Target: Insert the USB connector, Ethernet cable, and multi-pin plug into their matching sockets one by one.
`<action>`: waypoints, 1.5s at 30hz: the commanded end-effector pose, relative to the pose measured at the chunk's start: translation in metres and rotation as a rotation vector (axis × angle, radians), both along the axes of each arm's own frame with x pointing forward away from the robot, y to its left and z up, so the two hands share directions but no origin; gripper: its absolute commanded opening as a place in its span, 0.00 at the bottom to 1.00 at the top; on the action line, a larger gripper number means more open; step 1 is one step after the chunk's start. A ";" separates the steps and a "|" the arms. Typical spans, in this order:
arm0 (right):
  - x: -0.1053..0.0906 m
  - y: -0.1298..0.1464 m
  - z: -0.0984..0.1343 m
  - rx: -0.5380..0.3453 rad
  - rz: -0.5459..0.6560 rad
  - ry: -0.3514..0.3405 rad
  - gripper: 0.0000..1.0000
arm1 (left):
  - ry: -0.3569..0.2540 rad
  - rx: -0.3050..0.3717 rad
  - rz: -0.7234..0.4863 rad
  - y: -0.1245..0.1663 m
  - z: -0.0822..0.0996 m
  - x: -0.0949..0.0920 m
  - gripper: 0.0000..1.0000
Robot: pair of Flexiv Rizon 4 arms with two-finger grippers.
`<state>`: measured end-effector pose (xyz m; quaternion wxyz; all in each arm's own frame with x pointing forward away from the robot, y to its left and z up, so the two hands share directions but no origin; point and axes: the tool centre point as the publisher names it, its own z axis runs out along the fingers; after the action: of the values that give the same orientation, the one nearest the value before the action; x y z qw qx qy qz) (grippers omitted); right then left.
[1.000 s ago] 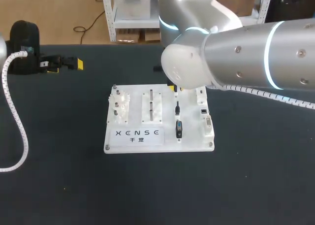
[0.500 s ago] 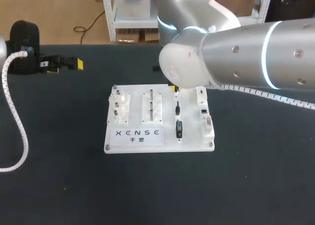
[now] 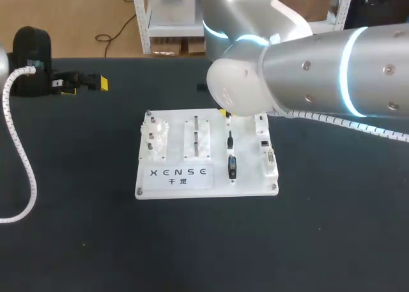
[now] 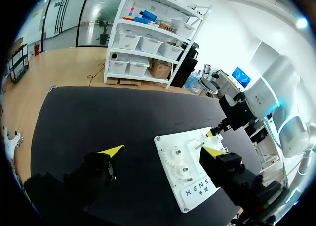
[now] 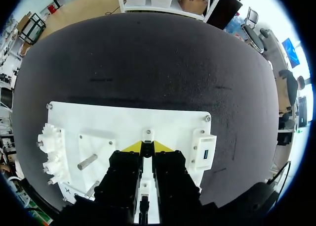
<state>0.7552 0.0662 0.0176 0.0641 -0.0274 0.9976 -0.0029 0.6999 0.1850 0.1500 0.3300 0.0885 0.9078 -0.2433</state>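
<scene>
A white socket board [image 3: 249,186] lies mid-table. My right gripper [image 5: 146,148] stands over the board's [image 5: 113,122] back edge. Its yellow tips are pressed close on a small dark USB connector [image 5: 146,151] in its white holder. In the head view the arm covers most of that gripper [image 3: 226,115]. In front of it on the board lie the Ethernet plug [image 3: 230,139] and the black multi-pin plug [image 3: 232,167]. The USB socket [image 5: 205,154], with a blue insert, is beside the right gripper. My left gripper [image 4: 162,151] is open and empty, far off at the table's back left [image 3: 86,84].
White gears [image 3: 155,137] and metal pegs [image 3: 197,135] stand on the board's left and middle. The other sockets [image 3: 269,156] line its right edge. A white coiled cable [image 3: 25,170] hangs along my left arm. Bare black tabletop surrounds the board.
My right arm has shifted slightly to the left over the board's back edge. The board, the plugs and my left arm have not moved.
</scene>
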 end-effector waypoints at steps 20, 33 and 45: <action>-0.013 -0.050 0.043 0.030 -0.029 -0.099 0.00 | 0.000 0.000 0.000 0.000 0.000 0.000 1.00; -0.022 -0.078 0.025 -0.015 -0.056 -0.063 0.00 | 0.000 0.000 0.000 0.000 0.000 0.000 1.00; -0.016 -0.082 0.012 -0.039 -0.062 -0.043 0.00 | 0.000 0.000 0.000 0.000 0.000 0.000 1.00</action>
<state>0.7363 -0.0176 0.0308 0.0870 0.0014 0.9959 -0.0233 0.6999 0.1850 0.1500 0.3300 0.0885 0.9078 -0.2433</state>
